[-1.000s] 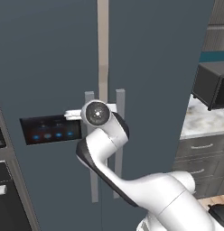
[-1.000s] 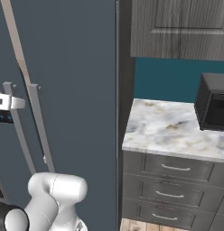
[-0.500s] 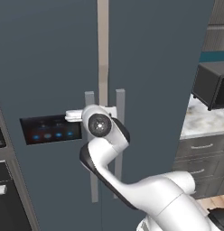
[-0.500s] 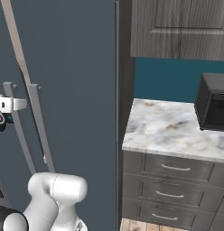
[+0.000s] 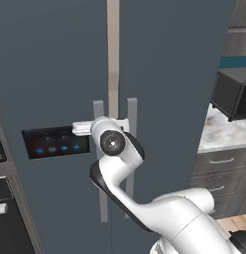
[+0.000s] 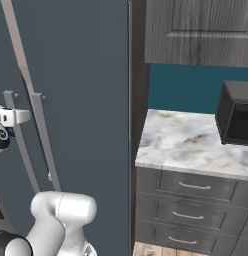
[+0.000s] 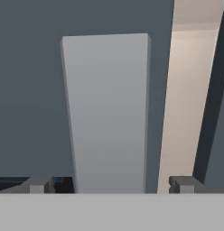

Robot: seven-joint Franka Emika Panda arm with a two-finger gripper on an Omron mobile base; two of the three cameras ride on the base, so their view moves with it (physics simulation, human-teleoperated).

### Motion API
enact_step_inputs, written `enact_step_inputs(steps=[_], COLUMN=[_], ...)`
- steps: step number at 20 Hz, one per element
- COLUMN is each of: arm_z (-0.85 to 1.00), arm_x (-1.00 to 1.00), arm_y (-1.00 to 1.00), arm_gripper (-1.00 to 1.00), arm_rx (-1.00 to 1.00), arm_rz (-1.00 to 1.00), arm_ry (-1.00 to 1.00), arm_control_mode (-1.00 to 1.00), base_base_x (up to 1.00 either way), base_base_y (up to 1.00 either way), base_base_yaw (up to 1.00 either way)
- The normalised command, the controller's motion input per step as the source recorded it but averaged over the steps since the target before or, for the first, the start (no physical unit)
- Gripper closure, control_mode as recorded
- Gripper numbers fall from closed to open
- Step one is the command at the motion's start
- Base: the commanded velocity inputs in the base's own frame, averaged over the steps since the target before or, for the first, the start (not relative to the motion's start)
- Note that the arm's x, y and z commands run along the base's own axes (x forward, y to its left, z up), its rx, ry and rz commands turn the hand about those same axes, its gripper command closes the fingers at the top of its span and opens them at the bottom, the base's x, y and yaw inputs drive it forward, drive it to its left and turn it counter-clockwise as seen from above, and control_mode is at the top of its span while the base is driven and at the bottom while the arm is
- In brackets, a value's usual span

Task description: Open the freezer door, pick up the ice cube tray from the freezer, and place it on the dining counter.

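The pincer (image 7: 109, 184) stands released, its two dark fingertips (image 7: 39, 184) spread wide to either side of the long grey vertical handle (image 7: 107, 113) of the freezer door (image 5: 50, 74), holding nothing. In the hand view the handle runs up between the tips as a flat, matte, pale grey bar with squared edges.

The step in hand appears to be the first one: getting a hold on the handle so the door can be swung open. The door looks shut; a beige strip (image 5: 113, 44) shows just beside the handle, between this door and the plain door (image 5: 174, 64) with its own matching handle (image 5: 131, 149). The next move likely calls for clenching on the handle and pulling outward along the door's arc.

The door is a smooth slate blue-grey slab, and its black dispenser panel (image 5: 55, 143) with small blue lights sits just beside the handle, away from the seam. Well apart from the handle, past the plain door, a veined marble worktop (image 6: 196, 145) carries a black boxy microwave (image 6: 237, 115) above dark grey drawers (image 6: 191, 200).
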Motion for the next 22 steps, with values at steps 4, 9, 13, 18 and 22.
enact_step_inputs(steps=[4,9,13,18,22], arm_z=[0.00,0.00,0.00,0.00,0.00], arm_x=[0.00,0.00,0.00,-0.05,-0.30], arm_y=[0.00,0.00,0.00,0.00,0.01], arm_gripper=[-1.00,-1.00,1.00,1.00,1.00], arm_rx=[0.00,0.00,0.00,0.00,0.00], arm_rz=[0.00,0.00,0.00,0.00,0.00], arm_ry=[0.00,0.00,0.00,0.00,0.00], arm_control_mode=[-1.00,-1.00,-1.00,-1.00,-1.00], base_base_x=[0.00,0.00,0.00,0.00,0.00], base_base_y=[0.00,0.00,0.00,0.00,0.00], base_base_yaw=[0.00,0.00,0.00,0.00,0.00])
